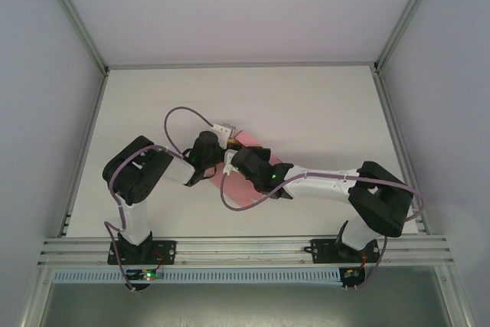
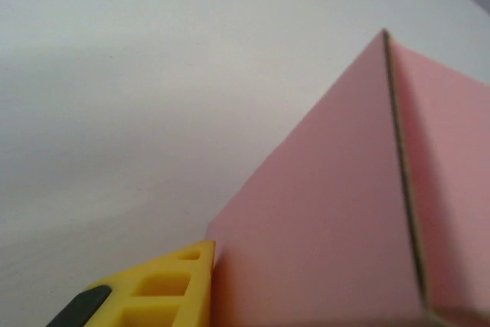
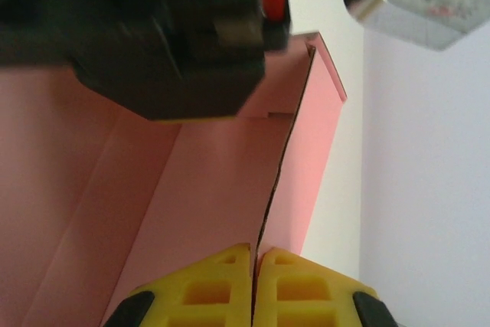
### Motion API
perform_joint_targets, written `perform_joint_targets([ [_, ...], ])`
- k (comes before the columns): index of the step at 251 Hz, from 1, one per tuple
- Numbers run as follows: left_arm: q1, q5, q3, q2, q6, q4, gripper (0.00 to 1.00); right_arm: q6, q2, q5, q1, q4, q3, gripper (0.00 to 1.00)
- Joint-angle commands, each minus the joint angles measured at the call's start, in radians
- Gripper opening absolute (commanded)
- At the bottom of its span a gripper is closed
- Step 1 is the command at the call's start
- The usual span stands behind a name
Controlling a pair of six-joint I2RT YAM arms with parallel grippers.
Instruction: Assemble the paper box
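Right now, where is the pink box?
Seen from above, the pink box lies in the middle of the white table, partly hidden where the left arm and right arm meet.

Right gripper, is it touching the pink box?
Touching. The right wrist view shows the right gripper shut on the box: a card edge runs straight into the seam between its fingers.

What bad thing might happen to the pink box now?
1. The right gripper is shut on one thin edge of the paper box. A hard pull might tear or crease the card there.
2. The left gripper's finger sits right beside a raised panel, so it may push that panel the wrong way.
3. The left arm hangs close over the right gripper, so the two might bump.
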Motion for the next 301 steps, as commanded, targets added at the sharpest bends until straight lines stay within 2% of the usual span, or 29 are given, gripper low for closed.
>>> perform_joint_targets([
  [1,-0.001,-0.255,0.119,-0.011,-0.102,0.050,0.00,0.027,0.050,-0.342,0.026,-0.247,-0.044,0.00],
  [24,-0.001,-0.307,0.112,-0.004,-0.123,0.032,0.00,0.067,0.017,-0.364,0.007,-0.251,-0.049,0.00],
  [48,-0.001,-0.288,0.103,-0.005,-0.088,0.017,0.00,0.134,-0.024,-0.351,-0.031,-0.239,-0.041,0.00],
  [67,-0.001,-0.184,0.086,-0.009,-0.040,0.039,0.00,0.201,-0.079,-0.360,-0.077,-0.215,-0.022,0.23],
  [80,-0.001,-0.120,0.069,-0.007,-0.022,0.069,0.00,0.244,-0.137,-0.403,-0.108,-0.186,-0.013,0.44],
  [94,0.000,-0.073,0.060,-0.006,-0.024,0.084,0.00,0.289,-0.214,-0.475,-0.140,-0.137,-0.012,0.55],
  [106,0.001,-0.023,0.060,-0.006,-0.015,0.084,0.00,0.322,-0.284,-0.541,-0.164,-0.099,-0.020,0.80],
  [140,0.000,0.057,0.059,-0.018,-0.016,0.089,0.00,0.464,-0.471,-0.625,-0.217,0.021,-0.044,0.98],
  [151,0.000,0.073,0.056,-0.027,-0.027,0.089,0.00,0.520,-0.524,-0.626,-0.243,0.057,-0.048,0.98],
  [178,0.001,0.130,0.032,-0.054,-0.034,0.121,0.00,0.668,-0.621,-0.519,-0.343,0.087,-0.038,0.98],
  [199,0.001,0.191,0.000,-0.078,-0.035,0.188,0.00,0.816,-0.636,-0.383,-0.482,-0.023,0.012,0.98],
  [212,0.000,0.225,-0.021,-0.099,-0.044,0.231,0.00,0.882,-0.614,-0.421,-0.598,-0.139,0.056,0.98],
  [223,0.001,0.263,-0.033,-0.116,-0.056,0.263,0.00,0.925,-0.577,-0.509,-0.689,-0.229,0.091,0.98],
  [240,0.001,0.324,-0.035,-0.143,-0.080,0.291,0.00,0.995,-0.494,-0.623,-0.779,-0.333,0.131,0.98],
  [255,-0.001,0.345,-0.026,-0.165,-0.111,0.283,0.00,0.988,-0.415,-0.749,-0.800,-0.354,0.141,0.96],
  [276,-0.002,0.347,-0.010,-0.193,-0.126,0.251,0.00,0.951,-0.316,-0.899,-0.771,-0.343,0.156,0.93],
  [301,-0.005,0.280,0.012,-0.221,-0.125,0.177,0.00,0.867,-0.229,-0.912,-0.668,-0.354,0.197,0.93],
])
